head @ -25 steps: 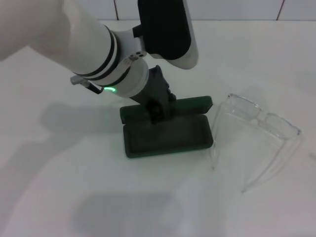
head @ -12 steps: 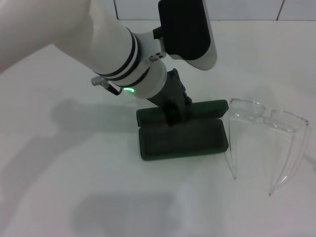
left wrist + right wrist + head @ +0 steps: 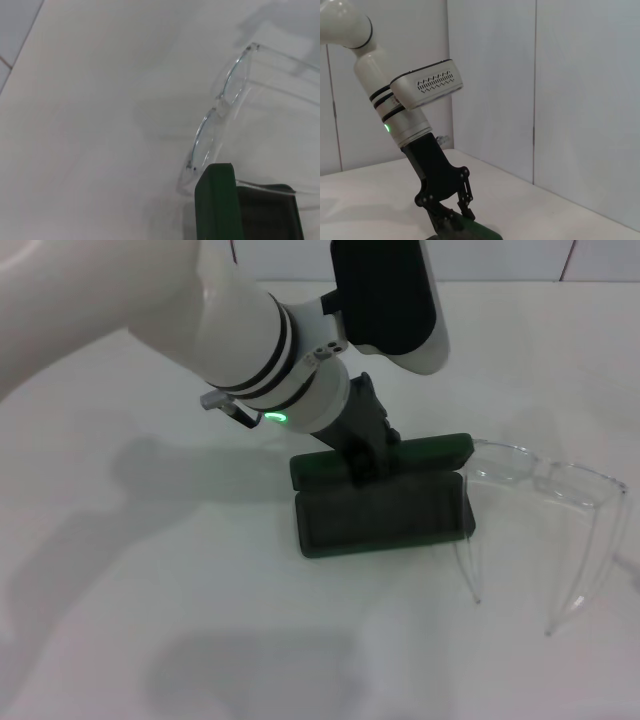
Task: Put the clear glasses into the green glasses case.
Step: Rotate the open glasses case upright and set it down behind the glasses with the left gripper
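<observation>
The left gripper (image 3: pixel 365 462) pinches the far lid of the open green case (image 3: pixel 385 512); the clear glasses (image 3: pixel 545 500) lie on the table (image 3: pixel 150 640), touching its right end; keep the lid held upright and avoid nudging the glasses further.

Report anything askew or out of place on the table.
The fully transparent plastic clear glasses lie on the white table outside the open dark green glasses case, one end touching its corner. The left gripper grips the case's lid edge. Nothing is spilled or damaged.
</observation>
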